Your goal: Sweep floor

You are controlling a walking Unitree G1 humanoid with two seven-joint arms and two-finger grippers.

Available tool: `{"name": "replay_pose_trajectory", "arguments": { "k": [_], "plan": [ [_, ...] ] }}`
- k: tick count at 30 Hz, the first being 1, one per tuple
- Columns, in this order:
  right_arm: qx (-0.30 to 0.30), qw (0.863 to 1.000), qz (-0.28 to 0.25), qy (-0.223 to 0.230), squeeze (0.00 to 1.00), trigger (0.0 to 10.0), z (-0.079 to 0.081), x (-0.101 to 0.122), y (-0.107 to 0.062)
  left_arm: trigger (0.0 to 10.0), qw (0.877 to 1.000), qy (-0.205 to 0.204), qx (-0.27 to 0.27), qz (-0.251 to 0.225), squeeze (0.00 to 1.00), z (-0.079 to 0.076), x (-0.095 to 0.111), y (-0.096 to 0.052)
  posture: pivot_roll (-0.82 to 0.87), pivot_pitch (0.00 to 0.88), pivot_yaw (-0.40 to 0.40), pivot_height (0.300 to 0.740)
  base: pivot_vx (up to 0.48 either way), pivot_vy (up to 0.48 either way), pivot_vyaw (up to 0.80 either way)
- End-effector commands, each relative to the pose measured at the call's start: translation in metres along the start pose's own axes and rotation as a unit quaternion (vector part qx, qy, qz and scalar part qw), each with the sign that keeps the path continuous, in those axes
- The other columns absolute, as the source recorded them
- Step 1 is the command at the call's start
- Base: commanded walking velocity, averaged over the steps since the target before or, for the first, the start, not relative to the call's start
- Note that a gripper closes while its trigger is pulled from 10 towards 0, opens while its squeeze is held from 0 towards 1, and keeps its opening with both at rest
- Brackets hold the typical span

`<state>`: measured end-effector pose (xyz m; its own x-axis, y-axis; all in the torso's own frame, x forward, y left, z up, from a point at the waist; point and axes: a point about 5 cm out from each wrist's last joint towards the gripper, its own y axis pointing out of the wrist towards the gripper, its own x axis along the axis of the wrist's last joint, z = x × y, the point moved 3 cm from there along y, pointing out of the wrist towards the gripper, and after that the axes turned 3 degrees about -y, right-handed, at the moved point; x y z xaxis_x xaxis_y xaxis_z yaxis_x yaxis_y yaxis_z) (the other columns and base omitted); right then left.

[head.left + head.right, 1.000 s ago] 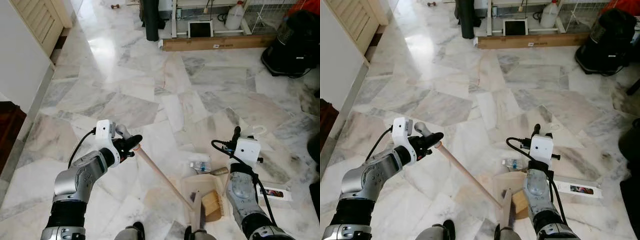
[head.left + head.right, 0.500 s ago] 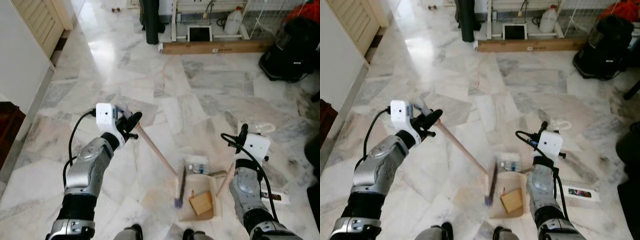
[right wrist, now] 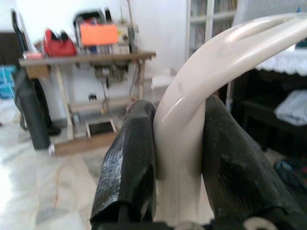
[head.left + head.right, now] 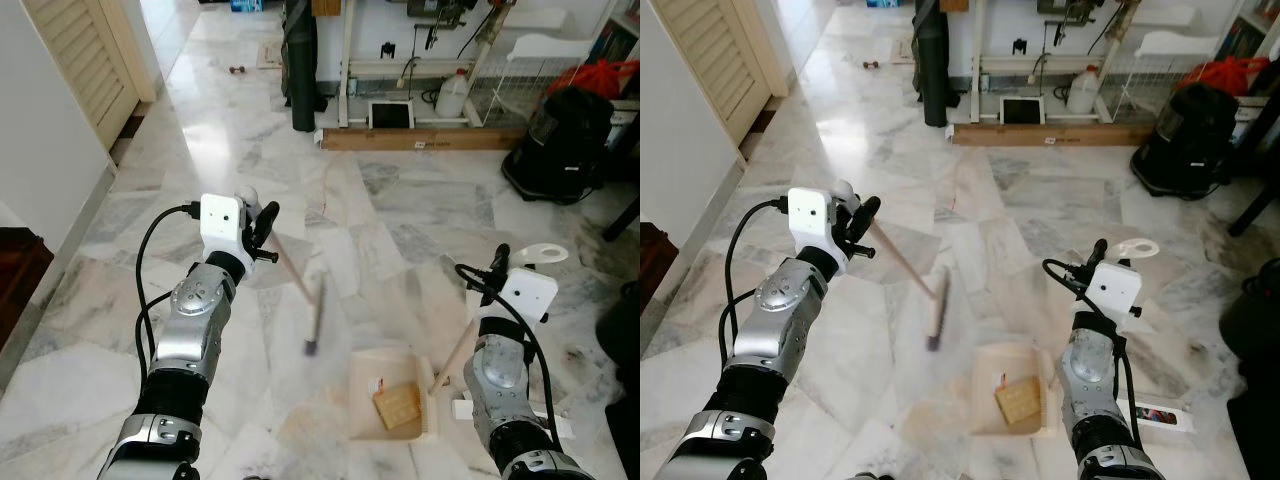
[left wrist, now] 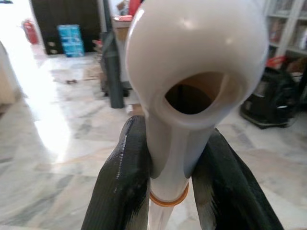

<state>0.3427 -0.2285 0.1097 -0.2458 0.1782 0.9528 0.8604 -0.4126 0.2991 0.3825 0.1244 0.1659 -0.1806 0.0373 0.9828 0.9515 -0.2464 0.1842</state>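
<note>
The left gripper (image 5: 168, 187) is clamping its fingers (image 5: 122, 191) around the white cap of the broom (image 4: 296, 283), whose blurred brush head (image 4: 314, 322) is hanging over the marble floor (image 4: 400, 200), apart from the dustpan (image 4: 372, 375). The right gripper (image 3: 177, 167) is squeezing the dustpan handle (image 3: 192, 96); the pan is being held off the floor with a tan scrap (image 4: 397, 405) inside.

A fast stroke risks knocking the pan askew or flicking the scrap out, and the smooth cap could be slipping between the fingers. A white object (image 4: 505, 412) is lying just beside the pan.

The wrist views are showing both grips up close; the eye views are showing brush, pan and floor together.
</note>
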Motion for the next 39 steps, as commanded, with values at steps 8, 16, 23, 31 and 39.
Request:
{"name": "replay_pose_trajectory", "arguments": {
  "k": [8,16,23,31,39],
  "plan": [
    [-0.015,0.999,-0.028,0.007,0.00,10.0,-0.009,0.014,0.007,10.0,0.998,0.052,0.025,-0.020,0.00,0.001,-0.006,0.004,0.08,0.000,-0.011,0.740,0.000,0.000,0.00],
    [-0.005,1.000,-0.020,0.015,0.00,10.0,-0.005,0.010,-0.003,10.0,0.998,0.064,0.022,-0.016,0.00,0.002,-0.015,0.003,0.06,0.000,0.001,0.740,0.000,0.000,0.00],
    [0.017,1.000,-0.014,0.016,0.00,10.0,0.000,0.008,-0.010,10.0,0.998,0.062,0.012,-0.014,0.00,-0.004,-0.024,-0.002,0.05,0.000,0.007,0.740,0.000,0.000,0.00],
    [0.062,0.998,-0.020,0.021,0.00,10.0,0.005,0.016,-0.004,10.0,0.997,0.061,0.035,-0.014,0.00,0.008,-0.027,-0.007,0.04,0.000,-0.007,0.740,0.000,0.000,0.00],
    [0.092,0.995,-0.019,0.015,0.00,10.0,0.009,0.020,-0.001,10.0,0.996,0.070,0.044,-0.011,0.00,0.018,-0.030,-0.013,0.04,0.000,-0.008,0.740,0.000,0.000,0.00]
  ]
}}
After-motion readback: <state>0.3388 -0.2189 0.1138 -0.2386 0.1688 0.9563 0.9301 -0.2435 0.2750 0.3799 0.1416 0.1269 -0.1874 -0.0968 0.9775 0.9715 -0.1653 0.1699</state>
